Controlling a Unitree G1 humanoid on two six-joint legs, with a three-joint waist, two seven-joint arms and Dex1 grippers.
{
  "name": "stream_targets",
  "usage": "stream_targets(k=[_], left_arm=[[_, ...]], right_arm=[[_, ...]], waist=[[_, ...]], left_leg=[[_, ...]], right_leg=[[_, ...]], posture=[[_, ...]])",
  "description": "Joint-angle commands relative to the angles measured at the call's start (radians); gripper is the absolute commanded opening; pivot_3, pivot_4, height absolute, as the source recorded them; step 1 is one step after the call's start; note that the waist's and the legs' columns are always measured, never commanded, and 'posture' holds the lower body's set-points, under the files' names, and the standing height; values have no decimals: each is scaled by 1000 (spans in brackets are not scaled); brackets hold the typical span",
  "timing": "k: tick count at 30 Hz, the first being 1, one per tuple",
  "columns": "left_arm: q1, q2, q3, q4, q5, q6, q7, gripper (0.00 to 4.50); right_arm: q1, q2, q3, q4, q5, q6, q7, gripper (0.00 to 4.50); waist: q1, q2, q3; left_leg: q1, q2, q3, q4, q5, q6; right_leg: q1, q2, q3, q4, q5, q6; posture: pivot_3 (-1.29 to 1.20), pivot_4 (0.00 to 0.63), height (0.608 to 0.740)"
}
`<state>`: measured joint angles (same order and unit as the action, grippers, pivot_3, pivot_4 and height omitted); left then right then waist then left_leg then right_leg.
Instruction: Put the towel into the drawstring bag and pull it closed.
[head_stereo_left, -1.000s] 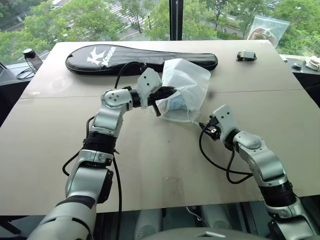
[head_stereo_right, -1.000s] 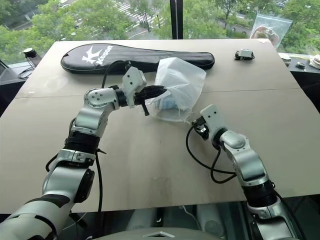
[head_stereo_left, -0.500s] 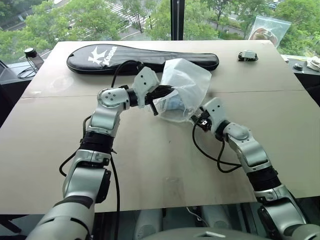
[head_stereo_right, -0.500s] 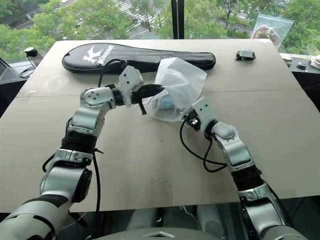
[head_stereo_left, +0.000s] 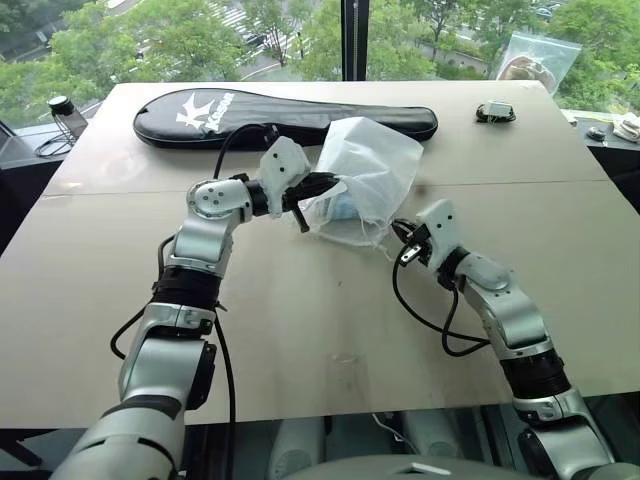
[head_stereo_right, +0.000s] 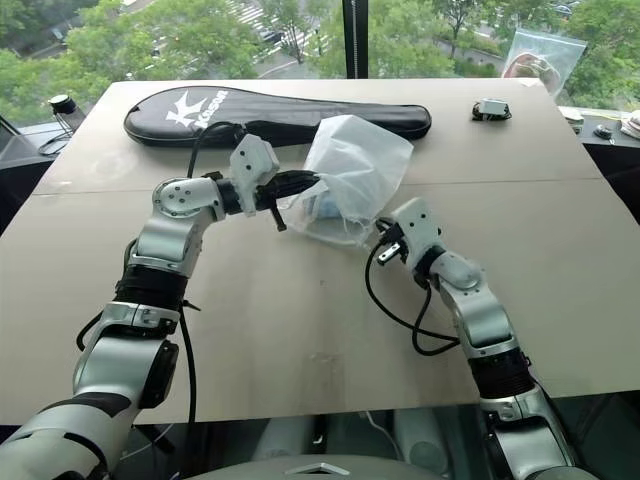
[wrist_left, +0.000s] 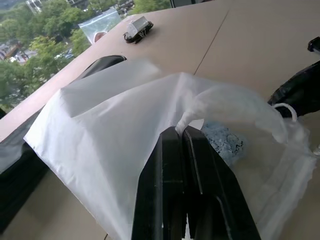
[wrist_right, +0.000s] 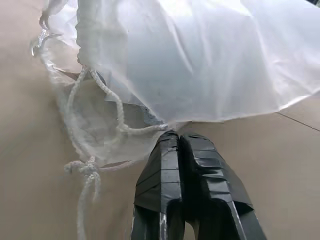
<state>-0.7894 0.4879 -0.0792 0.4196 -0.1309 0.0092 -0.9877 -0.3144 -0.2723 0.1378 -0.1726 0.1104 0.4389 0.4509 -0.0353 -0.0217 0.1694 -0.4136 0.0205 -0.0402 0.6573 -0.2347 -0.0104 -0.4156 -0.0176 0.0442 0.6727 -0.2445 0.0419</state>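
Towel (wrist_left: 223, 141), nubby blue terry, shows through filmy, crumpled drawstring bag (head_stereo_left: 368, 168).

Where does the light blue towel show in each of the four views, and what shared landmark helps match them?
Left eye view: towel seen through the drawstring bag, near the left gripper.
Right eye view: same spot, inside the bag's lower part.
Left wrist view: blue patch behind the translucent fabric, just past the fingertips.
Right wrist view: cannot tell; no blue is distinguishable.
Shared landmark: the white drawstring bag.
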Motion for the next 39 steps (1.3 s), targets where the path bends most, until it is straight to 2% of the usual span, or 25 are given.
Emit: stream_targets(k=[1,9,10,15,30,32,35,37,39], left_arm=[[-22,1,23,10,-11,-20,10,0],[-47,-21,16,45,-11,-41,-3,0],[-49,-21,15,48,-10,-43,-4,0],[-50,-18,14,50,-9,-48,-9,0],[-38,-7,18,20,-10,-42,-4,0],[-37,-7,18,18,-10,-42,-2,0],[-37,-7,19,18,-10,-42,-2,0],[-36,-8,19,17,-11,-43,-1,0],[-38,-9,19,21,-10,-45,0,0]], right_arm=[[49,-49,-49,-165,24,85,0,67],[51,-70,-37,-220,40,155,6,67],[41,-63,-24,-210,43,146,14,637],[-31,-62,74,-82,-65,43,-5,2847],[-172,9,108,232,-134,-156,4,2847],[-177,16,104,248,-137,-161,6,2341],[-177,29,95,254,-118,-161,21,1251],[-174,29,96,251,-122,-160,28,249],[-165,26,93,235,-126,-155,30,112]], waist=[[0,0,0],[-5,0,0],[-5,0,0],[-6,0,0],[-6,0,0],[-6,0,0],[-5,0,0],[-5,0,0],[-5,0,0]], left_leg=[[0,0,0,0,0,0],[1,0,0,0,0,0],[1,0,0,0,0,0],[1,0,1,0,0,0],[0,0,1,1,0,0],[0,0,0,0,0,0],[0,0,1,1,0,0],[0,0,1,1,0,0],[0,0,0,0,0,0]], right_leg=[[0,0,0,0,0,0],[0,1,0,1,0,0],[0,1,0,1,0,0],[0,1,1,1,0,0],[0,0,1,1,0,0],[0,0,1,1,0,0],[0,0,1,1,0,0],[0,0,1,1,0,0],[0,0,0,1,0,0]], posture=[[0,150,740],[0,150,740],[0,150,740],[0,150,740],[0,150,740],[0,150,740],[0,150,740],[0,150,740],[0,150,740]])
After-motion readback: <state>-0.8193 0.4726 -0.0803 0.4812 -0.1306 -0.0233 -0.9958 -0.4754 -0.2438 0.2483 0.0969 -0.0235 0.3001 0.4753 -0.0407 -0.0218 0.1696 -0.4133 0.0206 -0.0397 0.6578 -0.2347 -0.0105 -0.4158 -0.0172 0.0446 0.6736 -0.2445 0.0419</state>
